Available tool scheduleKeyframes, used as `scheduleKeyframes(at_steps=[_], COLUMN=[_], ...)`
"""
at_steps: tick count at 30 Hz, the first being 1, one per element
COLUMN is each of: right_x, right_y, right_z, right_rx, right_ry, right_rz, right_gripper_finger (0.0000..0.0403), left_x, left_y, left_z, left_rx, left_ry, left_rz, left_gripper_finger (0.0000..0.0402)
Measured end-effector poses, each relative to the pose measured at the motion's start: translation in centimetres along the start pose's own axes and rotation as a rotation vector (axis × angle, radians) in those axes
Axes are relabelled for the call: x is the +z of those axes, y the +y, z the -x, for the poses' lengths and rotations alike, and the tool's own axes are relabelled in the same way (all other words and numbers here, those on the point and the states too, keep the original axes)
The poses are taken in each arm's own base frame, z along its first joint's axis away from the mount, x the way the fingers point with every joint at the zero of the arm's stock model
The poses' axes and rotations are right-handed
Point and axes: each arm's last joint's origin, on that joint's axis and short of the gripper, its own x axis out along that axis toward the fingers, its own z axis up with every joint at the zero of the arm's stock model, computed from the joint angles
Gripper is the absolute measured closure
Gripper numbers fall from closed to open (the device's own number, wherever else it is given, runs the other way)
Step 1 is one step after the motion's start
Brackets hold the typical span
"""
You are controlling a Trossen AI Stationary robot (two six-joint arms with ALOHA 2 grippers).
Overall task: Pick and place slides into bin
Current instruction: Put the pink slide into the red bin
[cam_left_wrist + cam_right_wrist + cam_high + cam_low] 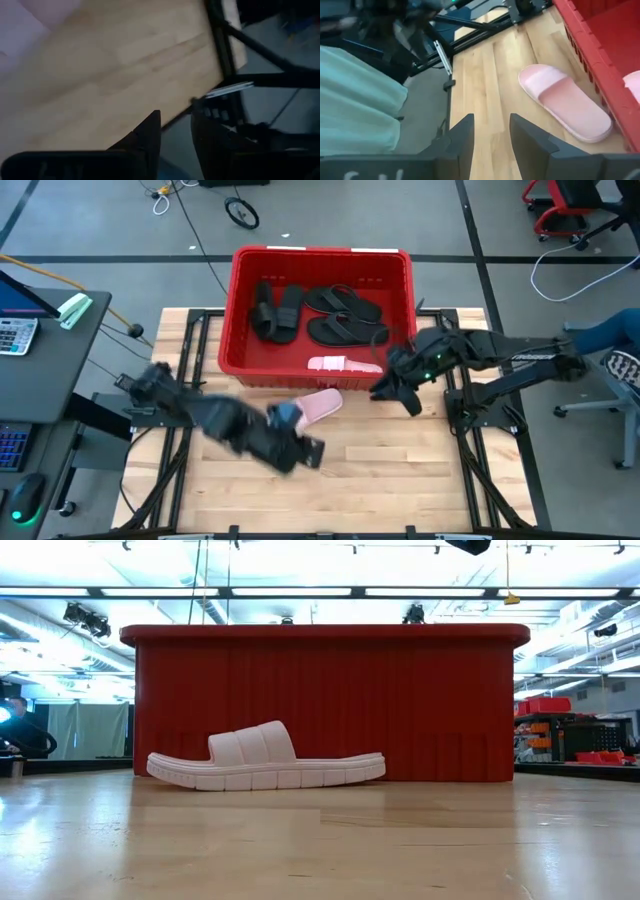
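Observation:
One pale pink slide (320, 404) lies sole down on the wooden table just in front of the red bin (240, 310). It also shows in the low view (265, 765) and the right wrist view (565, 102). The bin holds two black slides (276, 312), two black flip-flops (345, 315) and the other pink slide (343, 364). My left gripper (312, 451) is open and empty over the table, near and left of the loose slide. My right gripper (388, 391) is open and empty at the bin's near right corner, right of the slide.
The bin's near wall (330, 700) stands right behind the loose slide. Bare wood (400, 480) lies toward the table's near edge. Black frame rails (470, 420) run along the table's sides. A desk with a keyboard (15, 335) stands at the left.

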Motion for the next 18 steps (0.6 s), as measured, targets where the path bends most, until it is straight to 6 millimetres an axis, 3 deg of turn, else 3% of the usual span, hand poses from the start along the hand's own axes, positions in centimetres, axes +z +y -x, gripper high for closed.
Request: scheduleKeyframes(at_steps=[4,9,13,18], right_x=[-0.4,-1.1,-1.5,-1.7], right_y=[0.6,1.3,2.0,2.3], right_z=[-0.9,-1.4,-1.5,-1.6], right_rx=[-0.006,0.011,0.034,0.047], right_ry=[0.019,0.059,0.076,0.083], right_rz=[-0.025,-0.028,-0.024,-0.016], right_gripper_finger=[0.0273,0.0273,0.0272,0.0273], left_x=[-5.5,-10.4,-11.1,-8.5], left_y=[-0.2,1.9,3.7,3.6], left_z=[-2.2,-4.7,-4.8,-2.0], left_rx=[-0.046,0.064,0.18,0.109], left_ry=[-0.06,-0.134,-0.21,-0.398], left_rz=[0.126,0.234,0.24,0.174], left_gripper_finger=[0.0299,0.0305,0.0304,0.0304])
